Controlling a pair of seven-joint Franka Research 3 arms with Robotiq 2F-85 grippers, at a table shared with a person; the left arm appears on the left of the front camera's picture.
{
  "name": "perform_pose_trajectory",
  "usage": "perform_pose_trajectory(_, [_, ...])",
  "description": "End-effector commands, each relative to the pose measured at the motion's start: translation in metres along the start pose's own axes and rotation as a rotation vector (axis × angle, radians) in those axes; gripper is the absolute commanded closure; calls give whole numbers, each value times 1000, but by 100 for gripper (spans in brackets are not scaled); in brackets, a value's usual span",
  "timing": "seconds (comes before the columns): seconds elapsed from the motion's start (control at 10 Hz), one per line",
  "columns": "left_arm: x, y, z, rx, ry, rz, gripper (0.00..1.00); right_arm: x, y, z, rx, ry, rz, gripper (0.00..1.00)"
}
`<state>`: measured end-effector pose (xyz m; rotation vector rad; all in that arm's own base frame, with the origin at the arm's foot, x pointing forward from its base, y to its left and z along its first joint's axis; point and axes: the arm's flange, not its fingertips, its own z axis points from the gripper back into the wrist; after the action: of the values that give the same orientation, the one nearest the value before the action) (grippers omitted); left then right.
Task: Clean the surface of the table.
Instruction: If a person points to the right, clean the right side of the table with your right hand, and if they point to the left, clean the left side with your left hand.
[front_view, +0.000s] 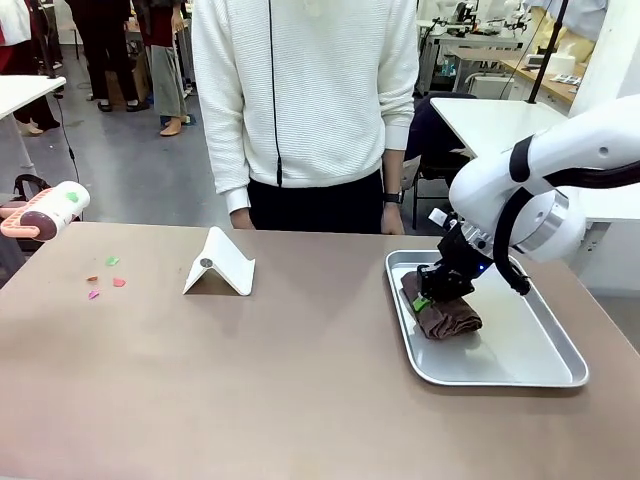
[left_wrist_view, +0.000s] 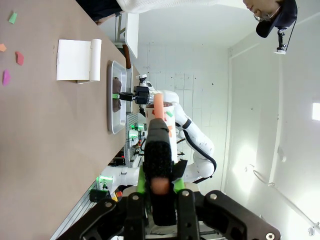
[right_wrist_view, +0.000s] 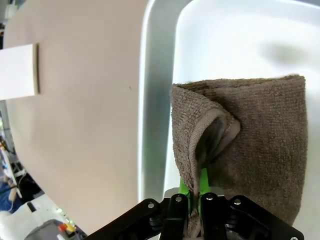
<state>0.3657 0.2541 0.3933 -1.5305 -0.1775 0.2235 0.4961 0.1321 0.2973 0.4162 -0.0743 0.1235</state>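
Pinching folded brown terry cloth, my right gripper closed on it | in shiny silver metal tray at right of matte brown table | my left gripper clamps pink-handled lint roller, left

The worktop lies bare through the middle and near side. A white stand, coloured scraps and a tray flank that space.

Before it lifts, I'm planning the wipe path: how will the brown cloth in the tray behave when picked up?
Likely floppy: the cloth lies folded, one corner pinched up in the right gripper's jaws. Probably light, and its terry pile shouldn't slip.
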Motion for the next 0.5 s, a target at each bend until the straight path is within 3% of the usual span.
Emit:
perform_pose_trajectory(0.0, [-2, -3, 1, -3, 0, -5, 100, -5, -27, 4, -97, -49, -67, 93])
perform_pose_trajectory(0.4, [-2, -3, 1, -3, 0, -5, 100, -21, -79, 50, -75, -148, -219, 93])
